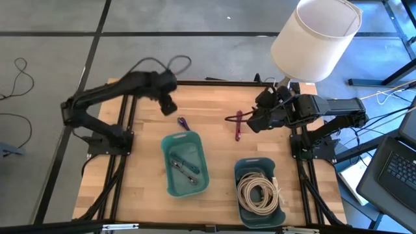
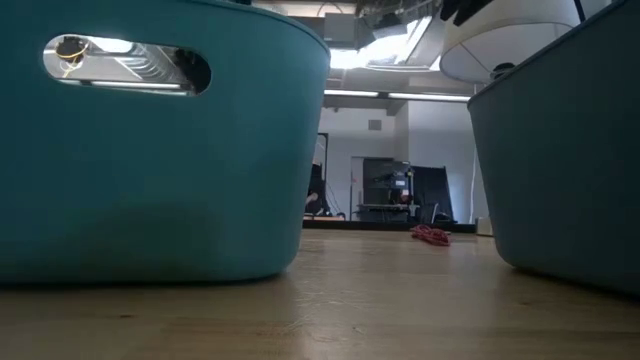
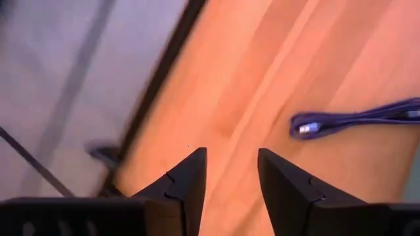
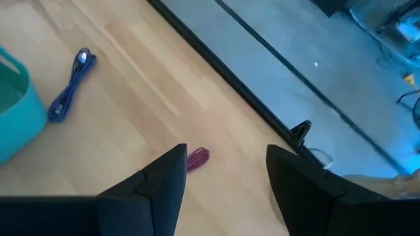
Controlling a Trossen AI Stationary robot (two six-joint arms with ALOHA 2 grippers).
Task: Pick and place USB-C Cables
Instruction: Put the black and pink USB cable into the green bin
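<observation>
A short purple lead lies flat on the wood just beyond the left teal tray; it also shows in the left wrist view and the right wrist view. A magenta lead lies flat near the table's middle, its end visible past the right fingers. Cream-white coils rest in the right tray; a grey lead lies in the left tray. My left gripper hovers open above the table's far left part, near the purple lead. My right gripper hovers open over the magenta lead.
A white lampshade-like cylinder stands over the far right corner, above the right arm. The table's black frame edge runs along the far side. In the low view both tray walls fill the foreground, with bare wood between them.
</observation>
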